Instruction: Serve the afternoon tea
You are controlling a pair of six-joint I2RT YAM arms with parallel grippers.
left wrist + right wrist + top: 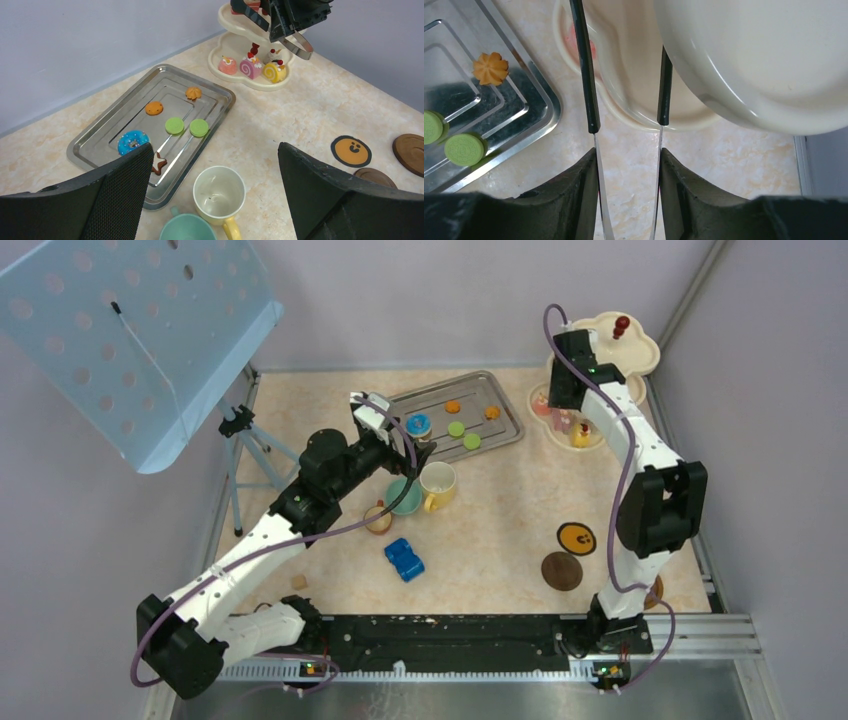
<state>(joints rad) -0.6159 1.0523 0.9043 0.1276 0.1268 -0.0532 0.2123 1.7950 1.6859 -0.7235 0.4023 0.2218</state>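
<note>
My left gripper (215, 150) hangs open over the yellow-and-cream mug (220, 192), with the teal cup (187, 227) beside it and nothing between its fingers. The small brown cup (378, 518) stands just left of them. A steel tray (225, 100) holds a blue donut (132, 141), two green macarons (174, 125), orange cookies (154, 108) and a star cookie (159, 164). My right gripper (629, 152) is partly open around black tongs (585, 75), which reach over the cream stand (634, 60); their tips are hidden. Several small cakes (251, 67) sit on the stand's bottom tier (545, 405).
Round coasters (576, 538) (561, 571) lie on the table front right, with a third (655, 590) partly behind the right arm. A blue toy car (404, 559) sits front centre. A tripod (250, 445) with a blue perforated panel (140, 330) stands at the left edge.
</note>
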